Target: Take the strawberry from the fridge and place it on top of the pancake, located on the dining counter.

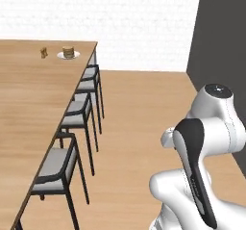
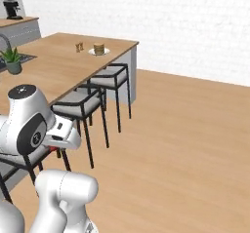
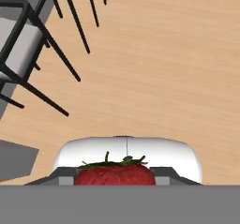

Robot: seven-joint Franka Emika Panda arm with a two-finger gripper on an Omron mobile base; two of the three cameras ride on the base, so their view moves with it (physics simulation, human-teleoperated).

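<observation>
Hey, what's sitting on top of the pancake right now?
Nothing shows on the pancake; its top looks bare, though it is far and small. It sits on a white plate on the dining counter. The strawberry is between the gripper fingers.

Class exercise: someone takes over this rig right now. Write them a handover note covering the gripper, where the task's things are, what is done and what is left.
Gripper: shut on the strawberry, seen in the hand view with wood floor below.
Pancake: on its white plate at the far end of the dining counter, beside two small brown shakers. Stools line the counter's edge.
Done: strawberry picked up and carried away from the fridge.
Left: bring the hand over the counter's far end, set the strawberry on the pancake, release.
</observation>
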